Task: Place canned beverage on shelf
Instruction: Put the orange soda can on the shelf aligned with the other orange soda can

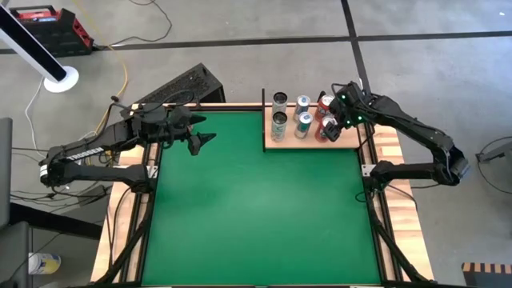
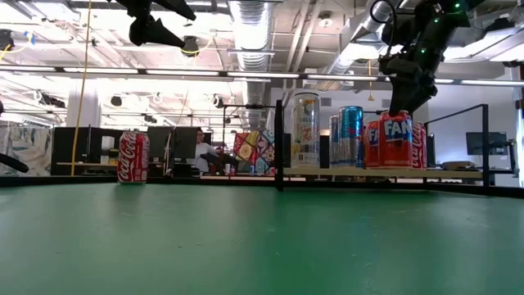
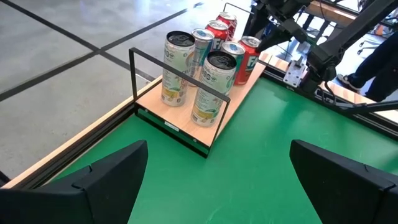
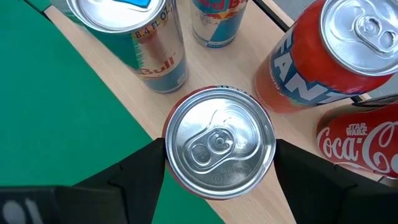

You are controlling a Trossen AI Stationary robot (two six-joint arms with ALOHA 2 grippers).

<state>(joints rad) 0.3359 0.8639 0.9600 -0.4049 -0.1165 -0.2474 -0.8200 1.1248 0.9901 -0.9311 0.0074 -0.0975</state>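
Right gripper (image 4: 219, 155) is pinching a red can (image 4: 219, 144) apparently resting on the shelf (image 4: 205, 68); releasing askew risks toppling the neighbouring Fanta can (image 4: 323, 59); left gripper (image 1: 200, 136) is idling spread.

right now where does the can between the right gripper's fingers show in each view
High view: the red can sits at the front right of the shelf, partly under the right gripper.
Low view: right of centre, frontmost on the shelf, lettered FAN.
Left wrist view: upper middle, the nearest red can.
Right wrist view: centre, silver top.
Shared landmark: the wooden shelf it stands on.
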